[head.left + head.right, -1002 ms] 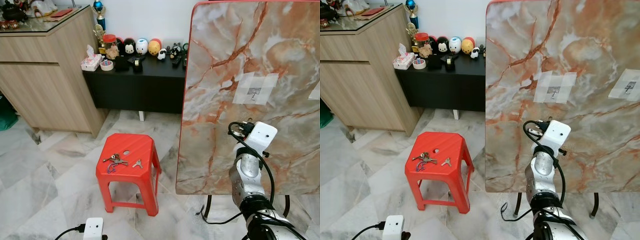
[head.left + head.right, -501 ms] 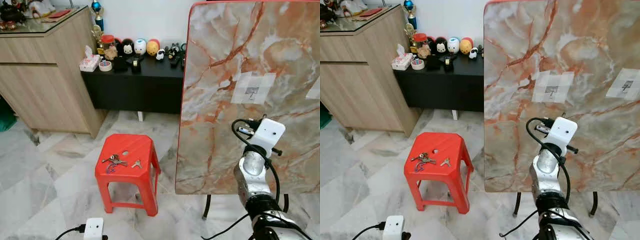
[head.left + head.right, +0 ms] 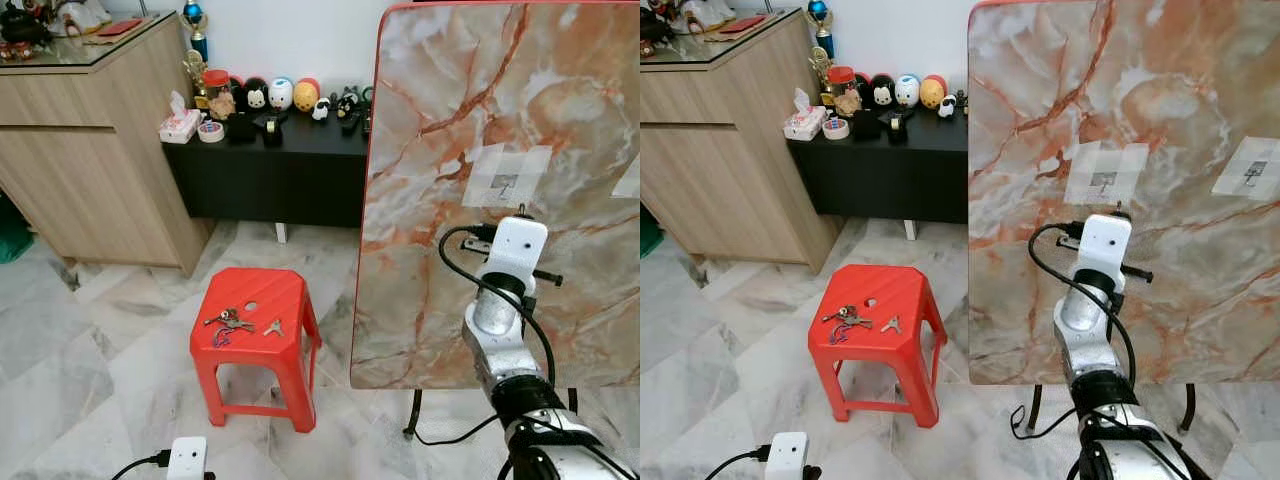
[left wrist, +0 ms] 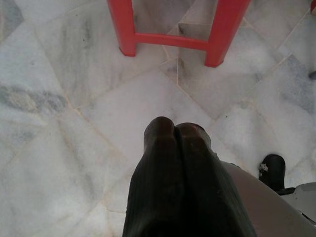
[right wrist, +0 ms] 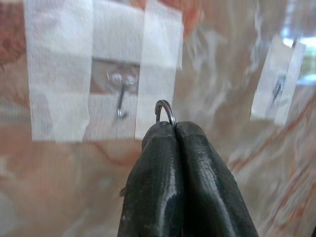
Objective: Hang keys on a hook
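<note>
Approach step. Right gripper (image 5: 165,129), fingers clenched on key ring (image 5: 165,109), raised near taped hook (image 5: 120,94) on marble board (image 3: 440,130). Next: ring's opening over hook tip. Left gripper (image 4: 176,131) idle, fingers pressed together.

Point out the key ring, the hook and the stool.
key ring (image 5: 165,109), right wrist view, loop above the fingertips.
hook (image 5: 120,104), right wrist view, metal shank.
stool (image 3: 290,295), left eye view, bare seat top.
</note>
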Tool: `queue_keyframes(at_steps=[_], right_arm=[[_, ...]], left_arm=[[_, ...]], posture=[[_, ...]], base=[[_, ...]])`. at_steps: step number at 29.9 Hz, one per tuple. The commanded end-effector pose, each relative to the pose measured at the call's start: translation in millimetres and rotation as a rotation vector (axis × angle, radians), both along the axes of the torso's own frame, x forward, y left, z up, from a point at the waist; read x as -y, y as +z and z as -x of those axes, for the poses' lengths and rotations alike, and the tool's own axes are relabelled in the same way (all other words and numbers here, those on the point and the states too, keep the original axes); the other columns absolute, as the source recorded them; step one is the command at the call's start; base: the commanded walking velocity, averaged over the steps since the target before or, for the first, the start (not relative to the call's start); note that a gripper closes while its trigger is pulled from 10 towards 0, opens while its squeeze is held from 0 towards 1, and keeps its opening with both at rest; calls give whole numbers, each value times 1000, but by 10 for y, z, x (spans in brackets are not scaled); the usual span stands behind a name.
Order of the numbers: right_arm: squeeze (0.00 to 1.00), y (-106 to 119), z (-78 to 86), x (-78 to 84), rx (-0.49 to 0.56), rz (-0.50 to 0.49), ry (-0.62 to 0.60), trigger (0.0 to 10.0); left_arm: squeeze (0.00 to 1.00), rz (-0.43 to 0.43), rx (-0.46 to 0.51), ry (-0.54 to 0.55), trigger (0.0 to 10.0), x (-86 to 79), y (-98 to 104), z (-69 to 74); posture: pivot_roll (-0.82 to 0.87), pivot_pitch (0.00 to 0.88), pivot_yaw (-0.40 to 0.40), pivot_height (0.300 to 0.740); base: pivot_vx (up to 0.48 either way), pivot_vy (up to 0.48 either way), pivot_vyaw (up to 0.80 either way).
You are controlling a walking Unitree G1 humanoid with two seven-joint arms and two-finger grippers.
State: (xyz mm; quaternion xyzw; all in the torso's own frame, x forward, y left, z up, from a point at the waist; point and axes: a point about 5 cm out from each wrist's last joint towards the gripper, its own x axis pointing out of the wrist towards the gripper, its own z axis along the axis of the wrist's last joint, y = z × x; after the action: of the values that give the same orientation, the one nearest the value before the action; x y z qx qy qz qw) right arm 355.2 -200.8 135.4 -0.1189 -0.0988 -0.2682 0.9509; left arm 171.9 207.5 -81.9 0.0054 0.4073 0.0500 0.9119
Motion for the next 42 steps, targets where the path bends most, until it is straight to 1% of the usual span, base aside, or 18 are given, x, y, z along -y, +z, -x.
queue_keyframes(at_steps=[1, 9, 10, 16, 17, 18, 24, 31, 42], right_arm=[[0, 37, -16, 8, 2, 17, -16, 10000], [0, 41, -33, 23, -28, 73, -25, 10000], [0, 50, -44, 9, -36, 109, -19, 10000], [0, 34, -69, -6, -75, 143, -10, 10000], [0, 35, -78, -19, -86, 174, -4, 10000], [0, 35, -80, -20, -89, 180, -6, 10000], [0, 33, -90, -26, -99, 177, -17, 10000], [0, 72, -93, -23, -76, 176, -37, 10000], [0, 106, -128, -16, -84, 184, -47, 10000]], left_arm=[[0, -1, -28, 15, 10000, -6, -28, 48], [0, -1, -30, 12, 10000, 6, -31, 50], [0, -6, -29, 11, 10000, 5, -30, 49], [0, -4, -20, 11, 10000, 25, -23, 29], [0, -3, -16, 11, 10000, 32, -20, 20], [0, -3, -15, 11, 10000, 33, -19, 18], [0, -4, -14, 11, 10000, 29, -18, 19], [0, -4, -14, 9, 10000, 21, -17, 21], [0, -5, -19, 5, 10000, 12, -20, 28]], posture=[[-10, 4, 3, 740], [-12, 0, 1, 740], [-12, 0, 1, 740], [-12, 0, -1, 740], [-11, 1, 0, 740], [-9, 1, 0, 740], [-10, 1, 2, 740], [-10, 2, 3, 740], [-3, 9, 1, 740]], base=[[0, 0, 0], [0, 0, 0], [0, 0, 0], [0, 0, 0], [0, 0, 0], [0, 0, 0], [0, 0, 0], [0, 0, 0], [0, 0, 0]])
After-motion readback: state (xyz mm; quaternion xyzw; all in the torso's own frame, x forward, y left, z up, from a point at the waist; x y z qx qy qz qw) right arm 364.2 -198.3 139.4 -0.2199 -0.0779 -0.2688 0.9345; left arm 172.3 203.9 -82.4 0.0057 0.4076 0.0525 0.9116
